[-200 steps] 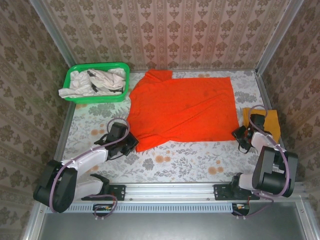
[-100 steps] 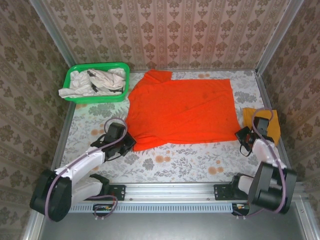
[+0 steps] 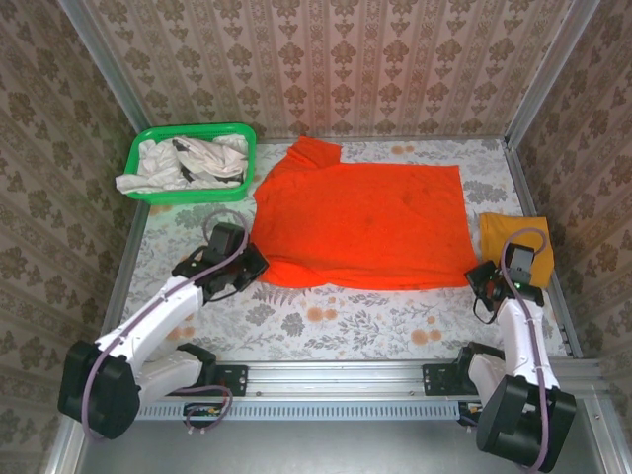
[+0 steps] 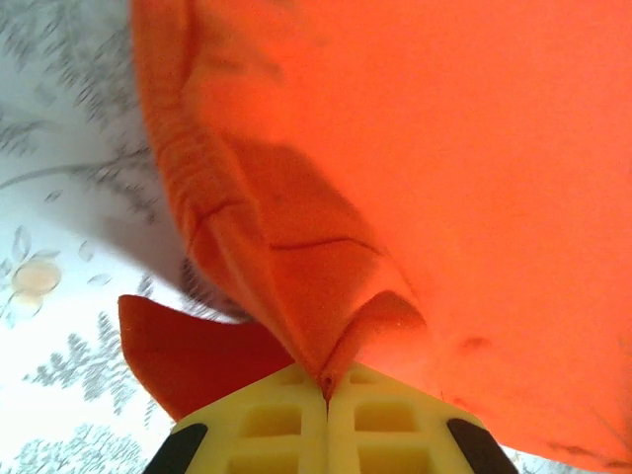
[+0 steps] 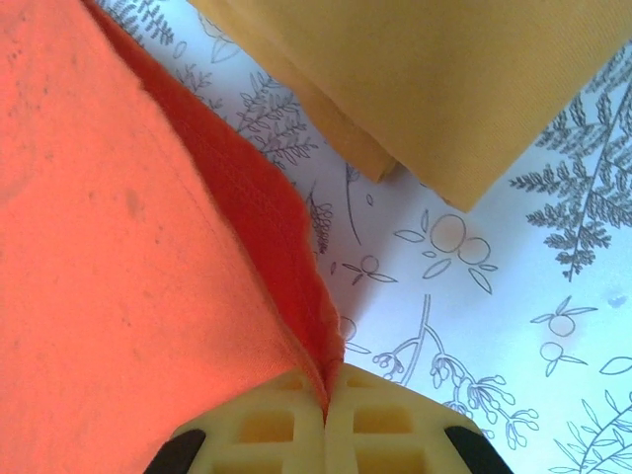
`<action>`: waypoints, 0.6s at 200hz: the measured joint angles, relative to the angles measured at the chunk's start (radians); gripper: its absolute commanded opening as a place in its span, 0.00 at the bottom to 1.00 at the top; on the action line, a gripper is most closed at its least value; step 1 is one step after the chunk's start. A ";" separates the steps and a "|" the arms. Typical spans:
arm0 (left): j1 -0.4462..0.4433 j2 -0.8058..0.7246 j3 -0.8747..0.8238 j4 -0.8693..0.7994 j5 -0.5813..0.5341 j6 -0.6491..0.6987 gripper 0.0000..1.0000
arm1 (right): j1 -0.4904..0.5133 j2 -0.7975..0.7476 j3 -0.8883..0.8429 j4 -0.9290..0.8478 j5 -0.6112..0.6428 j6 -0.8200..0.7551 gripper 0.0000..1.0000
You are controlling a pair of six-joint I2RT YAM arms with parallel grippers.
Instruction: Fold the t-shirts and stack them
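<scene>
Floral tablecloth (image 3: pixel 326 321) from above: orange shirt (image 3: pixel 360 222) spread flat mid-table, yellow shirt (image 3: pixel 513 235) folded at right. Left wrist: left gripper (image 4: pixel 326 380) clamped on its near-left corner. Right wrist: right gripper (image 5: pixel 326 390) pinching the near-right corner. Looks soft, light, floppy, so corners seem the best hold.

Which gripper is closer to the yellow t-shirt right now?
Right. The right gripper grips the near right corner of the orange t-shirt, just beside the yellow t-shirt; the left gripper grips its near left corner, across the orange cloth.
</scene>
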 measured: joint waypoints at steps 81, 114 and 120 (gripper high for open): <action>0.106 0.202 0.197 -0.023 0.042 0.130 0.00 | 0.036 0.140 0.171 0.000 0.002 -0.049 0.00; 0.137 0.268 0.247 -0.016 0.091 0.130 0.00 | 0.054 0.249 0.257 0.001 0.009 -0.087 0.00; 0.139 0.280 0.251 -0.014 0.096 0.130 0.00 | 0.056 0.266 0.266 0.002 0.009 -0.092 0.00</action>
